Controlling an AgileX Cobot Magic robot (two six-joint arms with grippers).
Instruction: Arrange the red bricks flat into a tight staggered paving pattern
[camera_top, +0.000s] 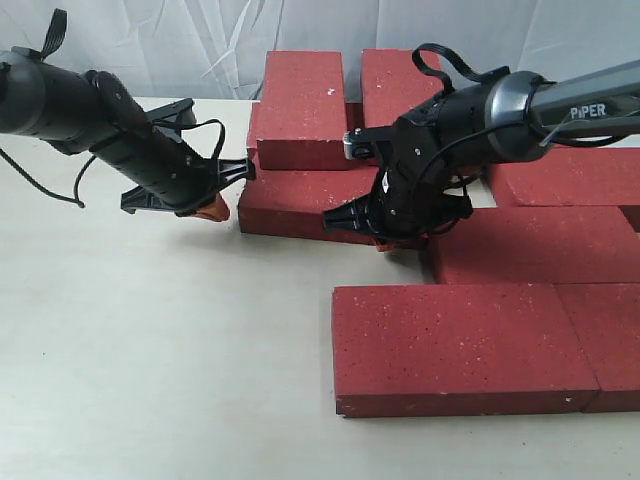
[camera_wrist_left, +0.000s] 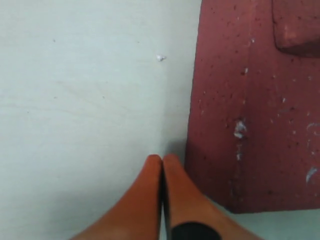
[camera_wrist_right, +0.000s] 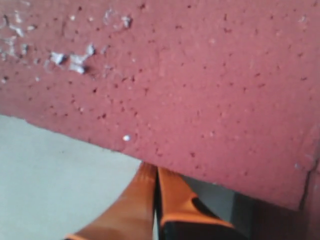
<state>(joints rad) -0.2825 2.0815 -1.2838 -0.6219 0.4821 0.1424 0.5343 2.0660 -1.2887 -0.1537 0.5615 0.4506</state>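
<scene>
- Seven or so red bricks (camera_top: 460, 345) show in the exterior view. They all lie on the pale table (camera_top: 150, 350), bunched across the middle and right.
- Two of them lie flat end to end along the front edge, and two more sit flat behind those on the right. It's not a tight pattern yet, since you can see gaps of table between the rows.
- The middle brick (camera_top: 295, 205) lies flat and lengthwise. The back-left brick (camera_top: 300, 105) looks like it's sitting partly on top of it, and the left wrist view shows that overlap too (camera_wrist_left: 297, 25). Another one stands just beside it at the back.
- The left gripper (camera_top: 212, 208) is down by the table at the left end of the middle brick (camera_wrist_left: 250, 125). Its orange fingers (camera_wrist_left: 147, 195) are pressed together with nothing between them. They're just beside the brick's edge, but I can't tell if they actually touch it.
- The right gripper (camera_top: 384, 244) is at the near edge of that same middle brick (camera_wrist_right: 175, 75), about where the right-hand row starts. Its tips are squeezed together too and hold nothing (camera_wrist_right: 155, 172). They sit right up against the brick's edge.
</scene>
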